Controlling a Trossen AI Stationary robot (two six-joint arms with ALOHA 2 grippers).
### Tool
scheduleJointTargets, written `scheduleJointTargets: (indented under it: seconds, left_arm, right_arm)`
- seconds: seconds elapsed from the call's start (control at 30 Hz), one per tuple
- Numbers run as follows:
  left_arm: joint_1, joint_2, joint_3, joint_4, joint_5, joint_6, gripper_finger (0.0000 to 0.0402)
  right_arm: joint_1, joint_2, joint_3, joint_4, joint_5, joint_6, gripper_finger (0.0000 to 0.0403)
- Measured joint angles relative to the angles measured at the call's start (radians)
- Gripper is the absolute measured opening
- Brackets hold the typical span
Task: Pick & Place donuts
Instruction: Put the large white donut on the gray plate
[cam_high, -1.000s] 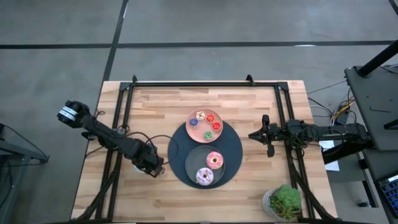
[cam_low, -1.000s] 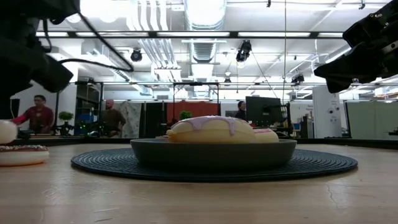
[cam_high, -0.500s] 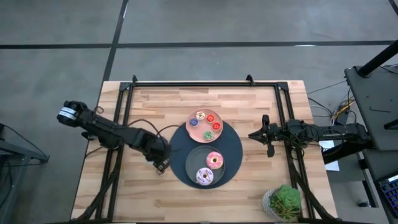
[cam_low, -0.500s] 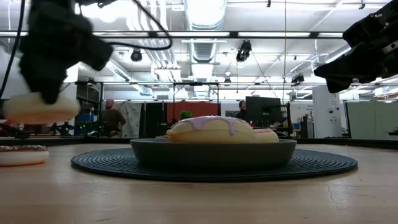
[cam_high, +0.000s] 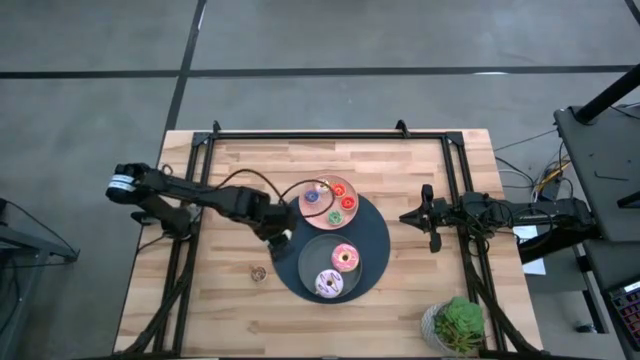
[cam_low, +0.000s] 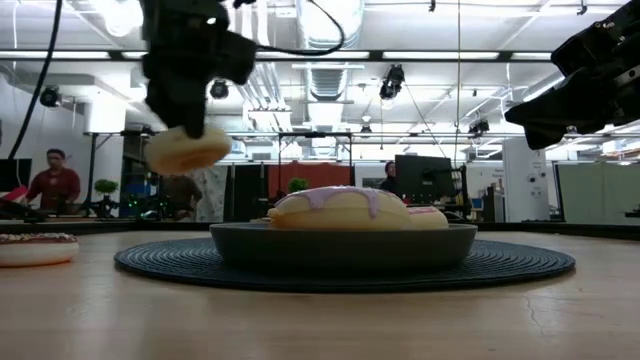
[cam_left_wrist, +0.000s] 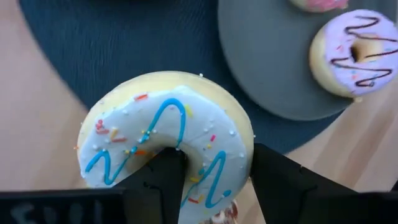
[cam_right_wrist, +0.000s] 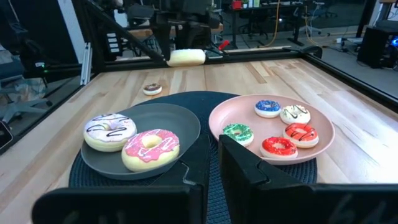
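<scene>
left gripper (cam_left_wrist: 208, 180) | jaws clamped on white sprinkled donut (cam_left_wrist: 168, 127) | above mat (cam_left_wrist: 124, 50) edge

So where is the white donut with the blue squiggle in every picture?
High view: the white-frosted sprinkled ring donut is mostly hidden under the left gripper, at the dark round mat's left edge.
Low view: up in the air, upper left.
Left wrist view: big, in the centre.
Right wrist view: far back, top middle.
Shared landmark: the dark grey plate.
</scene>
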Motion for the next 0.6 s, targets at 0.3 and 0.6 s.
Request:
scheduleJointTargets:
  seconds: [0.3, 0.6]
  left_arm:
    - [0.023, 0.134, 0.163, 0.006, -0.004, 0.230, 0.0146]
    - [0.029, 0.253, 0.295, 0.009, 0.005, 0.361, 0.0146]
  right_arm:
    - [0.000, 0.000, 0.000, 0.000, 0.000, 0.000, 0.0029]
    - [0.000, 0.000, 0.000, 0.000, 0.000, 0.000, 0.0029]
